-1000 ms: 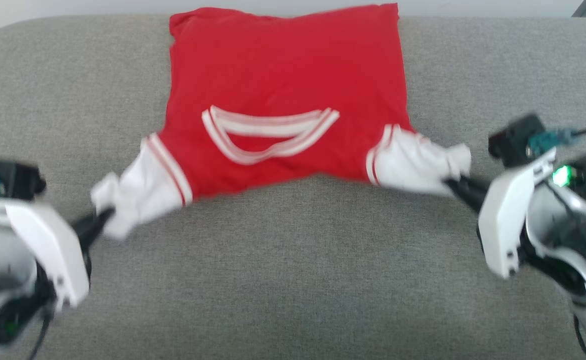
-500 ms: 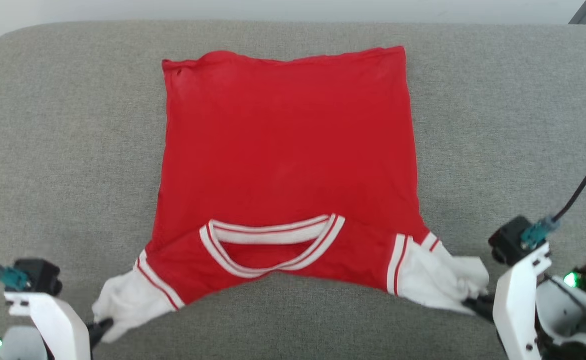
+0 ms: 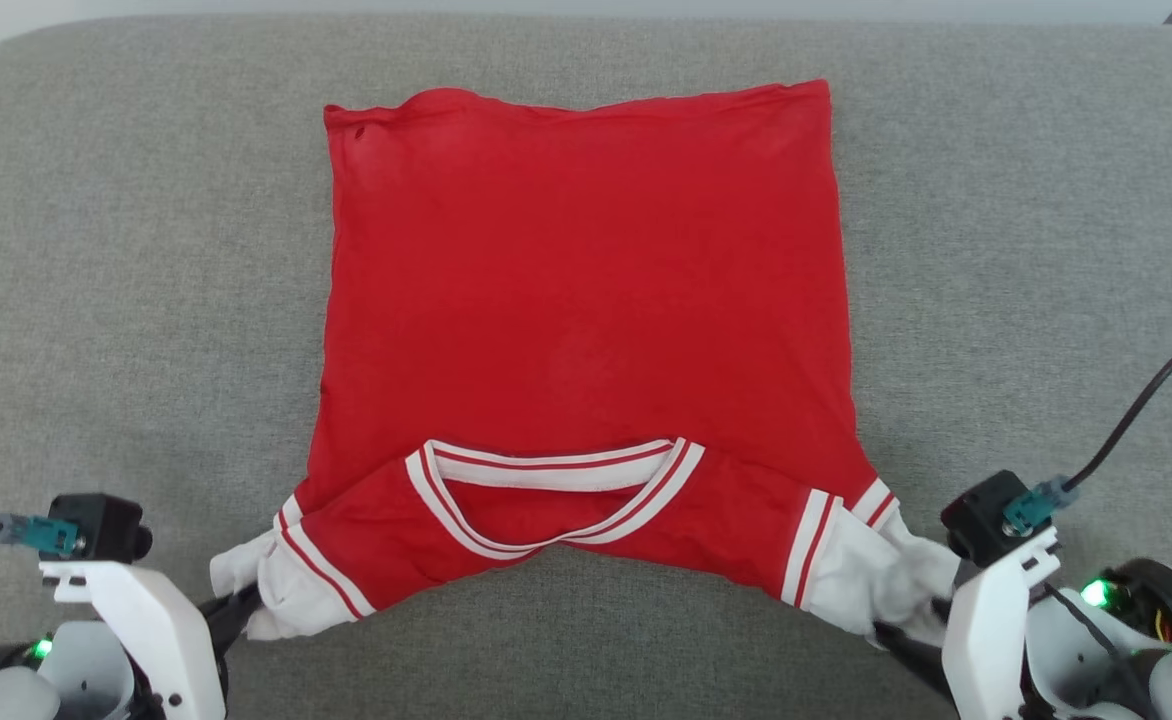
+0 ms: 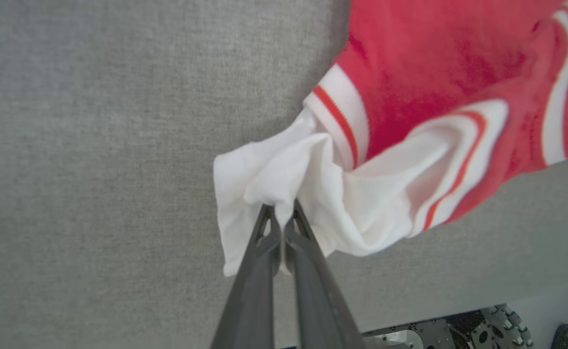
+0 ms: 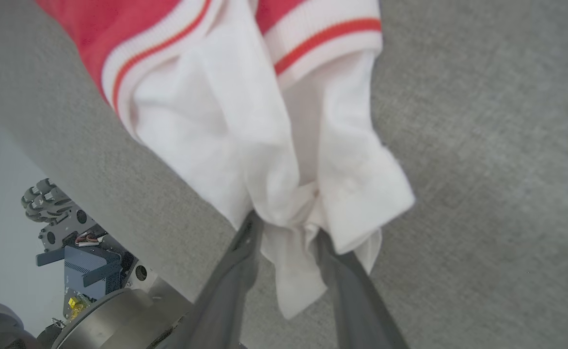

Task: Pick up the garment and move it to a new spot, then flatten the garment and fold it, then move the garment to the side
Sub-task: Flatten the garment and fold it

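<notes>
Mostly flat garment (image 3: 586, 300), left gripper (image 4: 279, 213) pinching 1 white sleeve (image 4: 264, 174), right gripper (image 5: 286, 228) parted around other

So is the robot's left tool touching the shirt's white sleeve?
Touching. The left wrist view shows the left tool pinched shut on a fold of the white sleeve.

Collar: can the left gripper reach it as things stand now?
Probably yes, but not at once. The collar lies uncovered on top of the garment, and nothing stands between it and the left gripper. That gripper is shut on the white sleeve, so it would have to let go first.
</notes>
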Robot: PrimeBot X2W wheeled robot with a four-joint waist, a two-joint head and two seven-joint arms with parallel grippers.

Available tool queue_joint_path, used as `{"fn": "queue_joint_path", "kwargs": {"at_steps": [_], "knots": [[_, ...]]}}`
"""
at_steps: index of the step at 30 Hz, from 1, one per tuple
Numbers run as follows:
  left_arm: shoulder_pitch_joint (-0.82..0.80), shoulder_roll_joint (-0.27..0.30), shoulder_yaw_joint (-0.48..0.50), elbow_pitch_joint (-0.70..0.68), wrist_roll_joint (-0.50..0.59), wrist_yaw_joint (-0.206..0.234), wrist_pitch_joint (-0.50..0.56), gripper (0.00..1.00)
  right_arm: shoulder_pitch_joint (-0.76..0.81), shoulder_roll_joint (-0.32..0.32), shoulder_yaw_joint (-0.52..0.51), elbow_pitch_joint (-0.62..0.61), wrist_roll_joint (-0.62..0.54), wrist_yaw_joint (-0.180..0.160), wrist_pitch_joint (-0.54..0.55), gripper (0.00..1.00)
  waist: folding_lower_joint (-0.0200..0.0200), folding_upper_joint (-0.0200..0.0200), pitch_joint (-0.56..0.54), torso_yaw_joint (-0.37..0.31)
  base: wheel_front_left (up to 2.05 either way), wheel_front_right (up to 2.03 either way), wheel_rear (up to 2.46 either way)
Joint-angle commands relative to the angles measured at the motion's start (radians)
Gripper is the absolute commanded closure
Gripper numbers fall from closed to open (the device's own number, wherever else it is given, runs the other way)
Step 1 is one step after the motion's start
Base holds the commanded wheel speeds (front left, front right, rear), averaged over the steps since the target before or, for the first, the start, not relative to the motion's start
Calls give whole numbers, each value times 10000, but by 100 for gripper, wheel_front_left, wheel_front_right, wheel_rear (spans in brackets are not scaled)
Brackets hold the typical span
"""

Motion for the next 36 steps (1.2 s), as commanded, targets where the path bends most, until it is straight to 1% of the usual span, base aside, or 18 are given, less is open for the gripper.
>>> {"fn": "queue_joint_path", "kwargs": {"at_steps": [1, 3, 7, 12, 15, 17, 19, 20, 23, 26, 27, 32, 36], "knots": [[-132, -44, 70, 34, 78, -70, -85, 100, -158, -11, -58, 77, -139, -32, -42, 0, 1, 0, 25, 10, 0, 0, 0], [-237, -146, 122, 99, 114, -188, -198, 100, -283, 12, -172, -99, -249, -42, 108, 0, 1, 0, 57, 27, 0, 0, 0], [-394, -284, 209, 145, 226, -337, -439, 100, -598, 209, -443, -951, -317, -16, 419, 0, 1, 0, 168, 84, 0, 0, 0], [-631, -453, 245, 128, 423, -493, -612, 100, -1489, 691, -1122, -1782, -693, -16, 714, 0, 1, 0, 409, 237, 0, 0, 0], [-842, -631, 228, 159, 484, -600, -591, 100, -2370, 1037, -1458, -1721, -1089, -16, 696, 0, 1, 0, 588, 396, 0, 0, 0], [-1018, -755, 189, 218, 589, -655, -546, 100, -3031, 1317, -1650, -1457, -1259, -16, 604, 0, 1, 0, 708, 523, 0, 0, 0], [-1196, -915, 139, 276, 680, -740, -483, 100, -3789, 1509, -1802, -1029, -1527, -16, 465, 0, 1, 0, 824, 669, 0, 0, 0], [-1404, -1066, 88, 364, 783, -833, -440, 100, -4536, 1740, -2029, -358, -1721, -16, 270, 0, 1, 0, 937, 828, 0, 0, 0], [-1707, -1329, 6, 516, 947, -962, -356, 100, -5643, 1836, -2199, 827, -2094, -16, 27, 0, 1, 0, 1118, 1083, 0, 0, 0], [-1986, -1592, -72, 693, 1055, -1134, -265, 100, -6691, 1843, -2414, 2162, -2519, -16, -175, 0, 1, 0, 1295, 1344, 0, 0, 0], [-1986, -1592, -72, 693, 1055, -1134, -265, 100, -6691, 1843, -2414, 2162, -2519, -16, -175, 0, 1, 0, 1295, 1344, 0, 0, 0], [-2340, -1974, -157, 1049, 1130, -1390, -250, 100, -8219, 1870, -2853, 4511, -3429, -16, -425, 0, 1, 0, 1564, 1733, 0, 0, 0], [-2573, -2263, -233, 1346, 1181, -1618, -204, 100, -9261, 1900, -3202, 6090, -4037, -16, -526, 0, 1, 0, 1806, 2068, 0, 0, 0]]}}
